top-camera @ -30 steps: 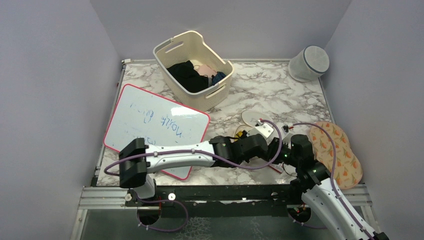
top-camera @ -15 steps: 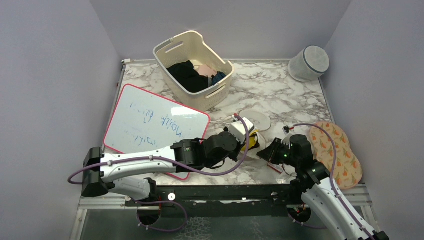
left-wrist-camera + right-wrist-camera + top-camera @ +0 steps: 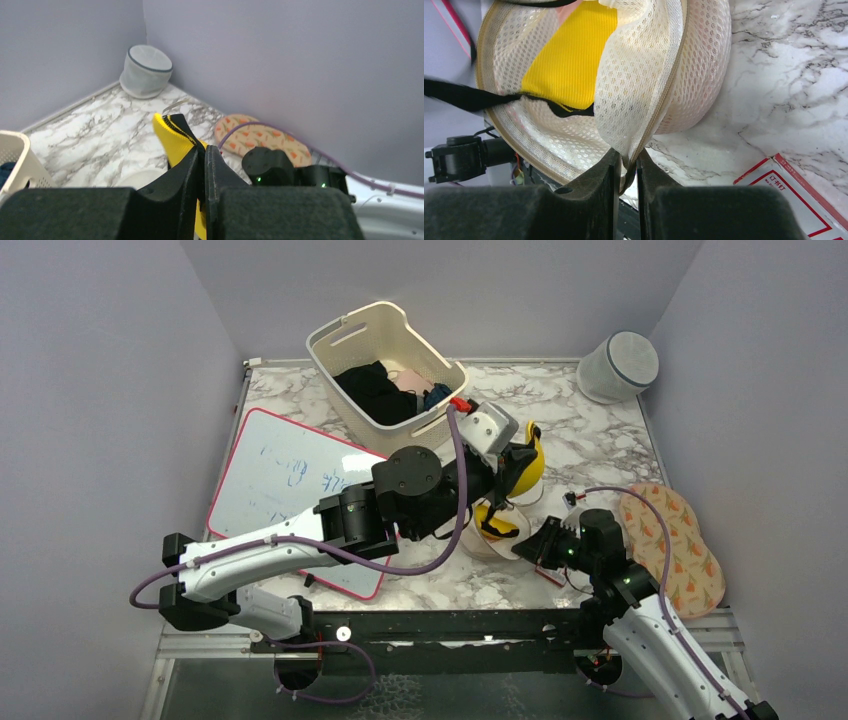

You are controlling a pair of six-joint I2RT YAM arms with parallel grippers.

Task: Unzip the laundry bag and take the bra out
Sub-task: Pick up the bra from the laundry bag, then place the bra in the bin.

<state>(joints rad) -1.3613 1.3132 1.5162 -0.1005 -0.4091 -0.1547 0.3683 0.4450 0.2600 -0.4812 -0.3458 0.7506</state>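
The laundry bag (image 3: pixel 508 544) lies open on the marble table; the right wrist view shows its cream mesh (image 3: pixel 649 75) and zip edge. My right gripper (image 3: pixel 545 543) (image 3: pixel 626 160) is shut on the bag's open rim. My left gripper (image 3: pixel 512 462) (image 3: pixel 205 150) is shut on the bra (image 3: pixel 530 470), yellow with black trim, and holds it raised above the bag. The bra's upper end (image 3: pixel 172 137) sticks up past my fingers. Its lower part (image 3: pixel 569 55) and a black strap (image 3: pixel 464 95) still hang inside the bag.
A cream slotted basket (image 3: pixel 385 380) with dark clothes stands at the back. A whiteboard (image 3: pixel 300 490) lies at the left. A white-grey cylinder (image 3: pixel 618 365) (image 3: pixel 146 71) stands in the far right corner. An orange-patterned pad (image 3: pixel 670 545) lies at the right edge.
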